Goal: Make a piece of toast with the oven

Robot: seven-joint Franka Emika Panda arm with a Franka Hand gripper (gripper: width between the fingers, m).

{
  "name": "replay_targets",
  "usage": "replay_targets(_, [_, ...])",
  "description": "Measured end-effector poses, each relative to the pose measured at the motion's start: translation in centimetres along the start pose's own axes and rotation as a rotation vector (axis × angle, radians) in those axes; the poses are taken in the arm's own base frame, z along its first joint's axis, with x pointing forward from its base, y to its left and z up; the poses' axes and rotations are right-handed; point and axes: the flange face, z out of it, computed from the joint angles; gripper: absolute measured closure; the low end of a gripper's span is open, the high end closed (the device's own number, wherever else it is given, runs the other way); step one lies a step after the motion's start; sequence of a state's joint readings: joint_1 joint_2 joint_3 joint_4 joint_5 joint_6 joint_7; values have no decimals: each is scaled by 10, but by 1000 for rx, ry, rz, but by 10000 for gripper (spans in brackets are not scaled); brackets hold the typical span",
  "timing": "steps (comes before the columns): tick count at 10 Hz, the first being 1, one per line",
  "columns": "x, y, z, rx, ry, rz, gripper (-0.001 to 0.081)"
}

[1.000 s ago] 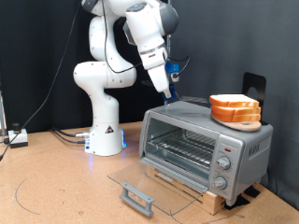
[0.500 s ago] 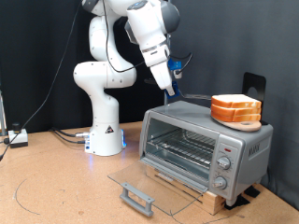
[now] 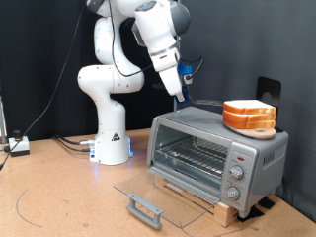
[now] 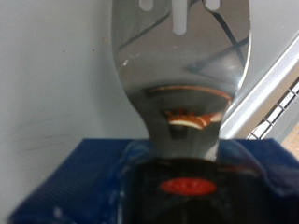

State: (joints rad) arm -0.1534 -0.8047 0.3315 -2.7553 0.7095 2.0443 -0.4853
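The silver oven (image 3: 212,153) stands on a wooden base, with its glass door (image 3: 148,193) dropped open and its wire rack bare. Three bread slices (image 3: 249,113) are stacked on an orange plate (image 3: 237,127) on the oven's roof. My gripper (image 3: 181,92) hovers above the roof's left end, to the left of the bread. It is shut on the black handle of a metal spatula (image 4: 182,93). The spatula's blade (image 3: 202,104) reaches low over the roof to the bread on the plate. My blue fingers show in the wrist view.
The door's grey bar handle (image 3: 143,209) juts out over the table in front of the oven. The robot's white base (image 3: 111,148) stands at the exterior view's left of the oven. A black bracket (image 3: 268,91) rises behind the bread.
My gripper with the spatula shifted a little to the right and up, towards the bread, then stayed still. The bread moved a little to the right too.
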Motion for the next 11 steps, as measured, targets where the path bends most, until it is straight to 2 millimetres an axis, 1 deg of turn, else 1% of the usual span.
replay_targets(4, [-4, 2, 7, 1, -45, 11, 410])
replay_targets(8, [2, 0, 18, -8, -43, 22, 410])
replay_targets(11, [6, -2, 15, 0, -16, 16, 410])
